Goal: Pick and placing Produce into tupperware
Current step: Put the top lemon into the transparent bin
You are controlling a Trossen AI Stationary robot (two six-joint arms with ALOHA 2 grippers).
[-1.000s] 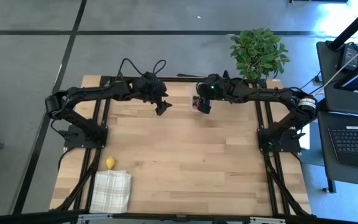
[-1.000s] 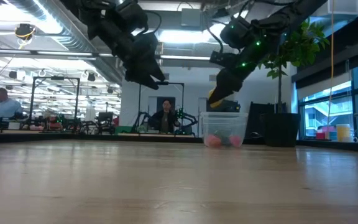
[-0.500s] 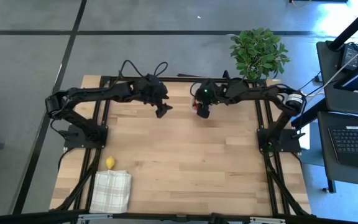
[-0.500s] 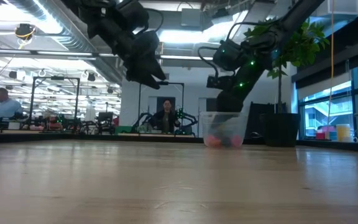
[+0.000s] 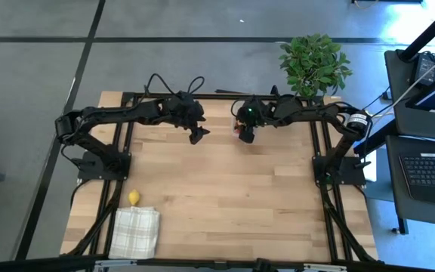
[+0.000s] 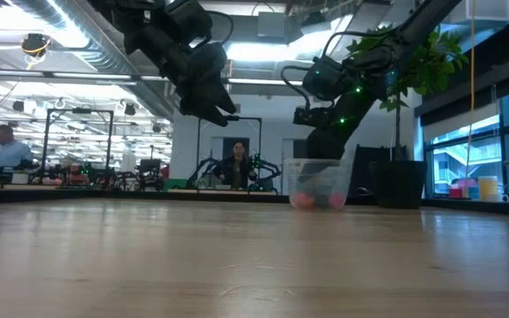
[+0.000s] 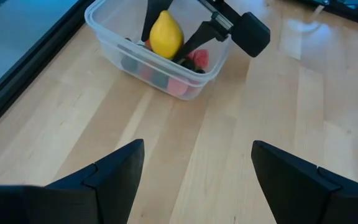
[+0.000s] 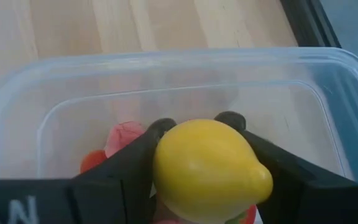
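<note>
The clear tupperware [image 7: 166,78] stands near the table's far edge and holds red [image 8: 123,137] and dark fruit pieces. My right gripper [image 5: 245,133] reaches down into it, shut on a yellow lemon [image 8: 207,168]. My left gripper [image 7: 194,165] hovers open above the table, just left of the box [image 6: 318,184]. It holds nothing. A second small yellow fruit [image 5: 134,198] lies on the table near the left front, beside the white checked cloth [image 5: 135,230]. My right gripper pinches the lemon [image 7: 165,34] between its two fingers [image 8: 160,127], one on each side of its body. The fingers come from above, slanting down into the tupperware. The lemon sits inside the rim, above the fruit pieces; whether it rests on them I cannot tell.
A black pot with a green leafy plant [image 5: 313,62] stands beyond the table's far right corner, close to the right arm. Bare wooden table [image 5: 225,196] stretches across the middle and near side. People and workbenches show in the room behind.
My right gripper has come down with the lemon from just above the tupperware into it, shifting slightly toward the table's near edge, and has then kept still. It stays shut on the lemon.
</note>
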